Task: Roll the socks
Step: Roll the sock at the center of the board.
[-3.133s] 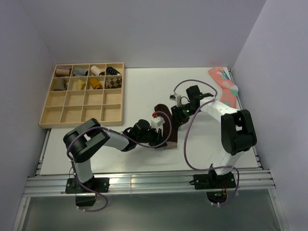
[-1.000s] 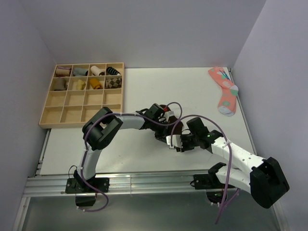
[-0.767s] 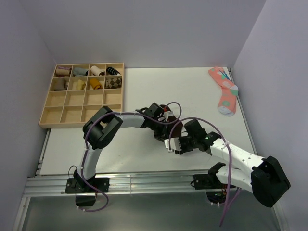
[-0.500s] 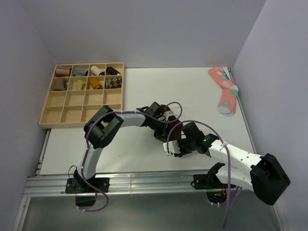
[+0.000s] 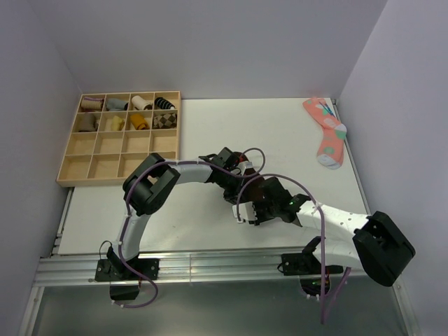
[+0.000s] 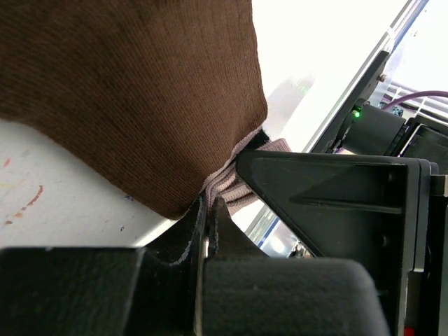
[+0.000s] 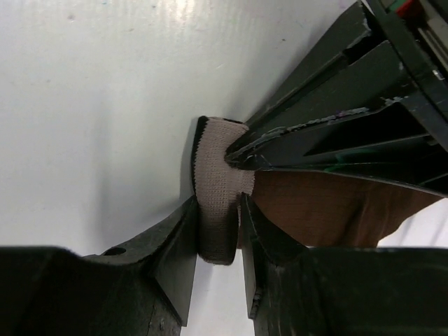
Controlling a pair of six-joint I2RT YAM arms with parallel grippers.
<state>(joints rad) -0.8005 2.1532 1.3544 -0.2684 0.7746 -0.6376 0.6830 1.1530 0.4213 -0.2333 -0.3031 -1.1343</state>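
Pinching the sock (image 6: 140, 91) at six o'clock, left tool (image 6: 208, 203) is crowded by right tool (image 7: 217, 203); a bump could yank it loose.

Both arms stretched inward and low, tips facing, the left gripper (image 6: 208, 203) pinched shut on the sock (image 6: 140, 84) and the right gripper (image 7: 218, 210) part open around its cuff.

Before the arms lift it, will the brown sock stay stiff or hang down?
Probably floppy: the sock is thin knit, and its cuff folds between the right fingers. Likely not slippery: the ribbed weave should grip.
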